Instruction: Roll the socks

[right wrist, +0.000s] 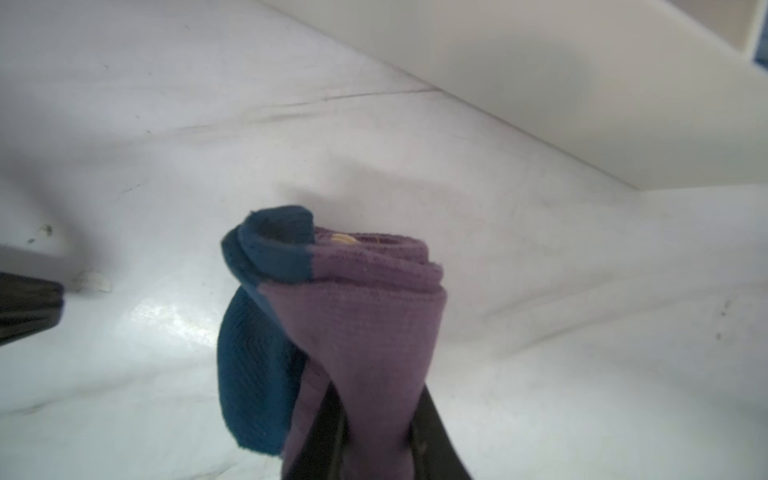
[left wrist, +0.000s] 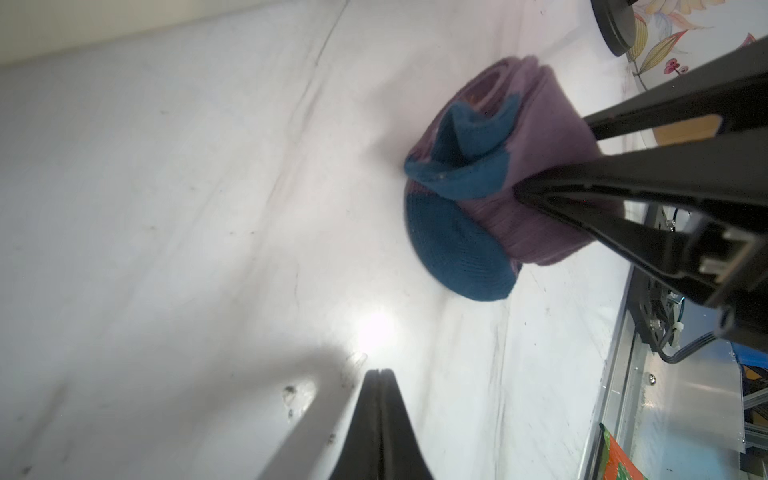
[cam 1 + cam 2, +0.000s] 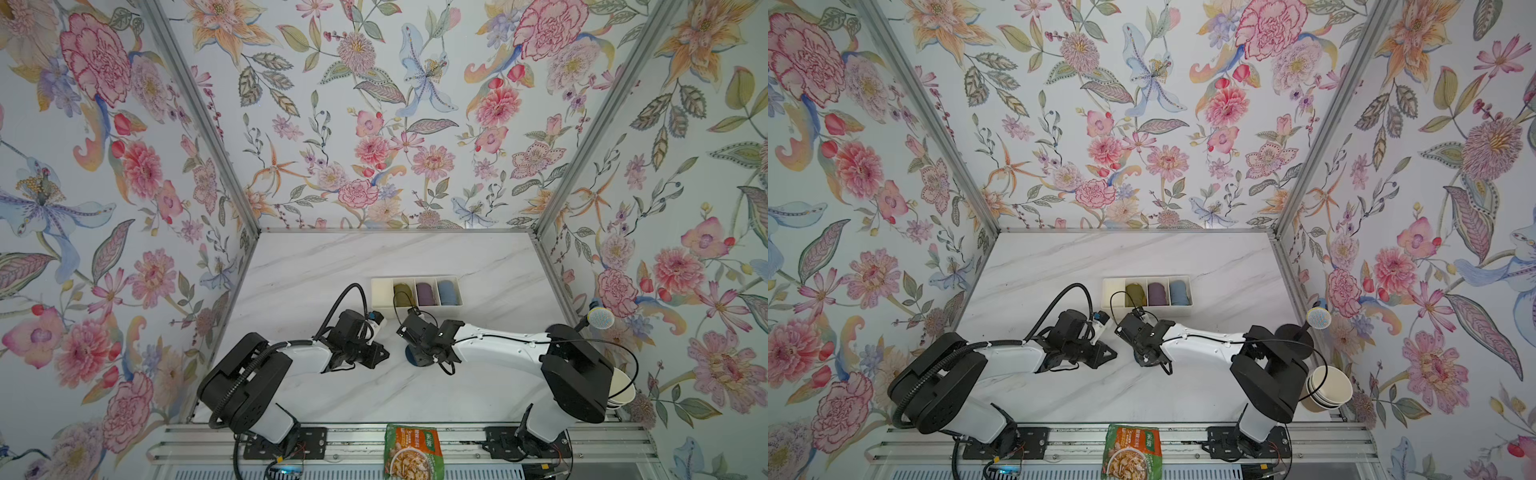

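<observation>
Top views, right pincer [image 3: 415, 355]: reaching in from the right edge toward the middle of the bench [image 3: 316, 266] and closing on the socks [image 3: 409, 358], of which only a dark blue sliver is showing beneath it.
Top views, left pincer [image 3: 384, 355]: hanging just beside the right one, not touching it; how far open cannot be told from here.
Top views, count: two arms working. One tray [image 3: 380, 286] is sitting toward the far edge and carrying three bundles: one olive bundle [image 3: 402, 293], one purple bundle [image 3: 424, 293] and one light-blue bundle [image 3: 446, 292]. One snack packet [image 3: 413, 451] is lying on the rail past the near edge.
Left wrist, left pincer [image 2: 378, 372]: fingers pressing together, holding nothing.
Left wrist, right pincer [image 2: 555, 158]: standing narrow, two fingers clamping the purple body of the socks [image 2: 469, 141].
Left wrist, socks: forming one roll, navy toe flap hanging loose; whether it is touching the bench cannot be told.
Right wrist, right pincer [image 1: 376, 440]: squeezing the roll from both sides.
Right wrist, socks [image 1: 357, 324]: long axis running along the fingers, coiled end pointing away from the wrist, toward the tray wall [image 1: 540, 83]. The navy toe is drooping on the side facing the left pincer [image 1: 29, 307], which is sitting near and apart.
</observation>
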Robot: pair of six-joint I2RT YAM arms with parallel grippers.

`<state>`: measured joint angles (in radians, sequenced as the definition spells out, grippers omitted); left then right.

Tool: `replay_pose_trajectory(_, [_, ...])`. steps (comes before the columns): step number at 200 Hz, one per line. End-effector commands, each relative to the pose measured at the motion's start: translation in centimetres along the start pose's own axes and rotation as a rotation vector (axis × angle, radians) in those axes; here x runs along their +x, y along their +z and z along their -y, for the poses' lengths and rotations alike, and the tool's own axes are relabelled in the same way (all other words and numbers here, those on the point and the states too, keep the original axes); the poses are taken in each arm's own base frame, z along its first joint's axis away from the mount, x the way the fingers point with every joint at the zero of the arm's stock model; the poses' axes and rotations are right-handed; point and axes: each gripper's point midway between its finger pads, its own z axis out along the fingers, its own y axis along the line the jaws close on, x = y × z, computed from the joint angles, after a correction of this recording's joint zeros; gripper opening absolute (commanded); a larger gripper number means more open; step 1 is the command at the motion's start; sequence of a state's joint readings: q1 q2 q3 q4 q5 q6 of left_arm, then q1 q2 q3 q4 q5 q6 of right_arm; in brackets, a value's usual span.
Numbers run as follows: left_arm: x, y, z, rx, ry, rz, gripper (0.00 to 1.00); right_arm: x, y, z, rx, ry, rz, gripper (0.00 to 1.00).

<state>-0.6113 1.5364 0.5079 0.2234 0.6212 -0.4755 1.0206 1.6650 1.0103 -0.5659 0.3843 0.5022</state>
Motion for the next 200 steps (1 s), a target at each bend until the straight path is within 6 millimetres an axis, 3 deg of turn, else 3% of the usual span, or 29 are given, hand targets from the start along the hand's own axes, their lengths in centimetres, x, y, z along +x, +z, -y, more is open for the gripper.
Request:
replay_pose_trajectory(1, [0.3, -0.5, -0.4, -0.018, 0.013, 0.003, 0.06, 0.4, 0.0, 1.1, 0.124, -0.054, -0.024, 0.18])
replay_pose_trajectory(83, [-0.5, -0.1, 0.1, 0.028, -0.002, 0.037, 0.06, 0.6, -0.2, -0.3, 0.176, -0.122, -0.018, 0.19])
replay_pose_trajectory(121, [-0.3, 0.1, -0.1, 0.025, -0.004, 0.028, 0.06, 0.8, -0.6, -1.4, 0.162, -0.146, -0.005, 0.31])
replay_pose_trajectory(200, [-0.1, 0.8, -0.3, 0.037, -0.019, 0.016, 0.05, 0.6, -1.1, -2.6, 0.154, -0.176, 0.020, 0.34])
